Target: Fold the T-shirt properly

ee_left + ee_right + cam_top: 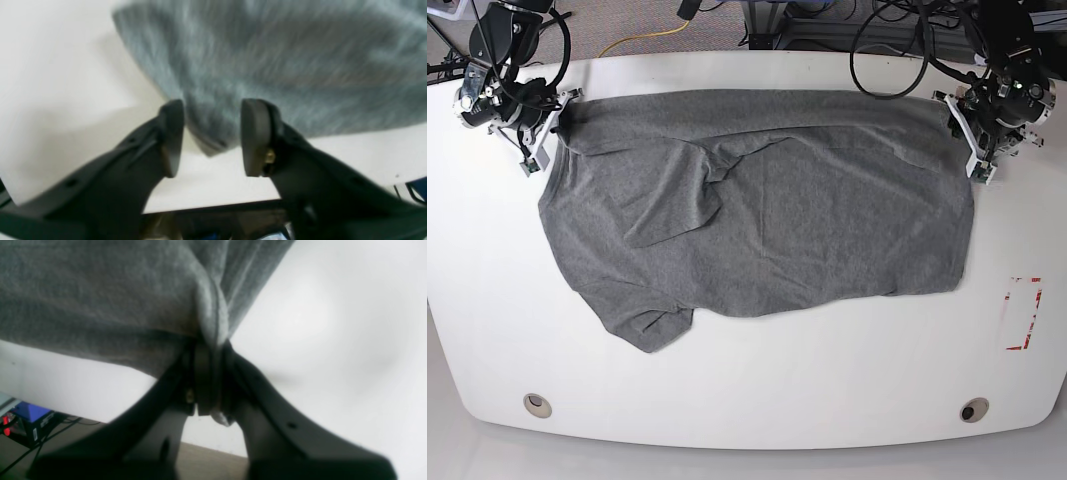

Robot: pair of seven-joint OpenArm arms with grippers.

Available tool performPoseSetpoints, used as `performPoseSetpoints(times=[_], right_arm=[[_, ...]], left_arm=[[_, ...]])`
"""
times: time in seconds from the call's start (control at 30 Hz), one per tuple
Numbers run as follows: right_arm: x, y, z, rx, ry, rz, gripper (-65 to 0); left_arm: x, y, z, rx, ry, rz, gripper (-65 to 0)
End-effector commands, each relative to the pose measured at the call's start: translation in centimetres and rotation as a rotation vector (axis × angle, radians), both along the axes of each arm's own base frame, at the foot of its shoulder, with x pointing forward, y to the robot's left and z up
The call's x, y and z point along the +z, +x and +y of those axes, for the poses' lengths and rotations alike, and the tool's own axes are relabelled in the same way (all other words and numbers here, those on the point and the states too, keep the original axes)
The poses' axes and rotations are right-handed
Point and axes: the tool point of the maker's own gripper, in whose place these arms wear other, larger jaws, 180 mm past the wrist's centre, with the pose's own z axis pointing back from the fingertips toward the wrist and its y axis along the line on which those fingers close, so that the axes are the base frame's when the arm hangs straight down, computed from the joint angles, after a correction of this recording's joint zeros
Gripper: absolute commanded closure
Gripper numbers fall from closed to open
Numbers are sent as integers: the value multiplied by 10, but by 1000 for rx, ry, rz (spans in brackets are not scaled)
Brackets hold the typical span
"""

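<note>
On the near part of the table (757,410) sit two small round holes, one toward each front corner (538,405) (972,410), with bare white top between them and the shirt (757,210). A red-and-white marker (1023,313) lies at the table's edge, just beyond the shirt's hem side. The shirt is spread flat across the middle and far half of the table, wrinkled, one sleeve pointing toward the near edge and a fold of cloth creased over its chest. At the shirt's far corner on the marker side, the left gripper (211,138) stands with its jaws apart, a corner of grey cloth lying between the pads but pinched by neither. At the opposite far corner, the right gripper (210,380) is clamped tight on a bunched ridge of the shirt, the cloth rising out of the jaws and draping away over the table.
</note>
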Motion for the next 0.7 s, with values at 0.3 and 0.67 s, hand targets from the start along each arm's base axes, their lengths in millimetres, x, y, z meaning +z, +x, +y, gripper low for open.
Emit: performPoseSetpoints(times=[0.3, 0.67], right_arm=[[9, 8, -6, 6, -17, -30, -41], [9, 8, -6, 5, -15, -30, -41]], left_arm=[[0, -9, 15, 6, 71, 36, -357], [-26, -15, 26, 34, 35, 115, -353]])
